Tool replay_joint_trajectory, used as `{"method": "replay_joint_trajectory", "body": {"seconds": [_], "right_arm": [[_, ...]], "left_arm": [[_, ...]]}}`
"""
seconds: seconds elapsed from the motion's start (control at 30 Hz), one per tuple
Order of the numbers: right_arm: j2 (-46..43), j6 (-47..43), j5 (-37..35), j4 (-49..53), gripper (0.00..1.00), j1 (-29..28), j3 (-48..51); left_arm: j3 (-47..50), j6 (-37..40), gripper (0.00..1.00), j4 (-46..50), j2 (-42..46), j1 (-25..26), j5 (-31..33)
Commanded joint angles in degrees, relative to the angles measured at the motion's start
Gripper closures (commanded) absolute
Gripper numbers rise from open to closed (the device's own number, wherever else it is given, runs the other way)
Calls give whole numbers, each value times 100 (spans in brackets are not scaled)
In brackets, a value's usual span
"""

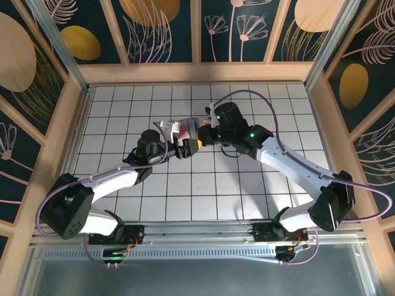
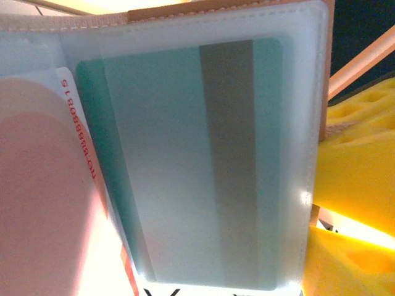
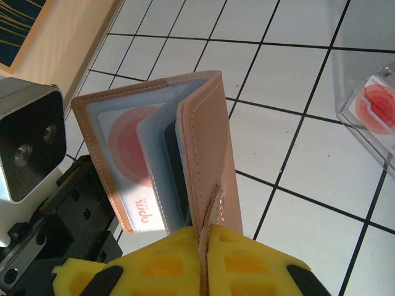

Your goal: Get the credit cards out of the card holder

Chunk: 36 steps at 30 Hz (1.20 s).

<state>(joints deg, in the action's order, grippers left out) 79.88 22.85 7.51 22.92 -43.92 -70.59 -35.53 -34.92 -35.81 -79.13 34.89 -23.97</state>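
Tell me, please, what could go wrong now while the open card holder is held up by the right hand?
1. The right hand pinches the card holder at one edge alone; pulling a card may twist it or drag it loose.
2. The teal card lies wholly inside a clear sleeve; the left hand might pinch sleeve and card together, so nothing slides out.
3. The holder seems lifted off the table; a freed card could drop.

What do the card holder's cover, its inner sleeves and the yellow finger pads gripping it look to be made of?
The card holder cover looks like tan leather or an imitation, matte, with stitched edges. The inner sleeves look like soft frosted clear plastic: the teal card shows hazily through. The yellow pads are probably moulded rubber or printed plastic, matte, with a waffle-like recessed pattern.
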Motion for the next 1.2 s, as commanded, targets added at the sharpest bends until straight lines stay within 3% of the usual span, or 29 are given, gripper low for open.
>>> {"method": "replay_joint_trajectory", "body": {"seconds": [0.0,0.23,0.6,0.77,0.9,1.17], "right_arm": [[-251,4,-4,-252,100,33,23],[-400,12,-4,-313,100,92,116],[-646,31,154,-444,100,134,236],[-646,44,218,-463,100,129,254],[-583,59,251,-438,100,127,206],[-438,35,270,-366,100,101,139]], "left_arm": [[27,90,26,35,130,-22,24],[189,90,16,45,398,-24,68],[275,70,24,87,522,-18,148],[224,99,1,-17,475,-16,-122],[173,156,1,-164,443,-13,-427],[-22,442,1,294,428,-10,-59]]}}
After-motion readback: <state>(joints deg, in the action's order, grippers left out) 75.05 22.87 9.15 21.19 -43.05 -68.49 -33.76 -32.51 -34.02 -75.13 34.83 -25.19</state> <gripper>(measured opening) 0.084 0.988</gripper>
